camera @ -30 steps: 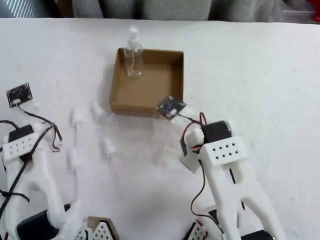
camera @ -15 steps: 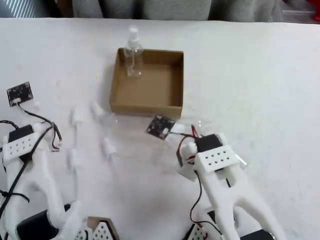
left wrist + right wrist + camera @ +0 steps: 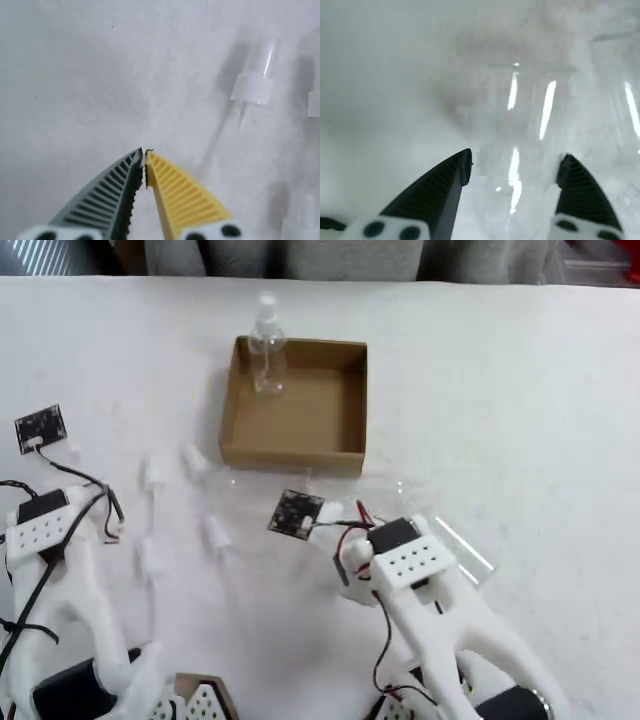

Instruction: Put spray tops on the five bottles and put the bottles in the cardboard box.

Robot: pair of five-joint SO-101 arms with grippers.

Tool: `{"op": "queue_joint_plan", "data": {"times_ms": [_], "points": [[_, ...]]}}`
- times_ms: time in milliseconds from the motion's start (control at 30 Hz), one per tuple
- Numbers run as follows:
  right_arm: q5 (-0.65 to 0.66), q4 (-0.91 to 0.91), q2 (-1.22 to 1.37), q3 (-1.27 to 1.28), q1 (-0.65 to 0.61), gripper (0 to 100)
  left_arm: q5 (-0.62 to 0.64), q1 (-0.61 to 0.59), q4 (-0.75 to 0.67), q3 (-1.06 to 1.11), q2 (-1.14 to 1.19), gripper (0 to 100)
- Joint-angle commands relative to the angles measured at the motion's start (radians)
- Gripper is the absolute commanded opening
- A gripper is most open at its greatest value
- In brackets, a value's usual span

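Because the clear plastic bottle (image 3: 530,115) lying just ahead of the right claw (image 3: 516,157), spread wide and empty, looks light, slick and squashy, a gentle hold across its body seems best, while the left claw (image 3: 145,152) rests closed, empty, near a spray top (image 3: 252,87).

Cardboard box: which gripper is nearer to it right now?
Right. The right gripper sits just off the cardboard box, by the wall facing the arms. The left gripper is well out to the box's left, beyond the loose spray tops.
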Motion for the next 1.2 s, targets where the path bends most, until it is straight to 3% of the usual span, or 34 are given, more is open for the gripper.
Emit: {"op": "queue_joint_plan", "data": {"times_ms": [0, 100, 267, 500, 600, 733, 867, 1167], "points": [[0.011, -0.024, 0.079, -0.032, -0.039, 9.5, -0.014, -0.004, -0.018, -0.002, -0.002, 3], [0.011, -0.024, 0.079, -0.049, -0.047, 2.1, -0.014, -0.005, -0.018, 0.0, -0.002, 3], [0.014, 0.064, -0.039, -0.098, -0.096, 2.9, -0.014, -0.005, -0.018, 0.0, -0.001, 3], [0.167, 0.229, -0.249, -0.104, -0.395, 2.9, -0.014, -0.005, -0.084, 0.031, -0.007, 3], [0.258, 0.268, -0.252, -0.103, -0.469, 2.8, -0.014, -0.005, -0.107, 0.044, -0.008, 3], [0.362, 0.259, -0.182, -0.095, -0.479, 3.2, -0.014, -0.005, -0.109, 0.044, -0.008, 3], [0.295, 0.15, -0.093, -0.098, -0.478, 3.6, -0.014, -0.005, -0.109, 0.044, -0.008, 3], [0.193, 0.09, 0.021, -0.14, -0.45, 26.1, -0.014, -0.005, -0.109, 0.046, -0.008, 3]]}}
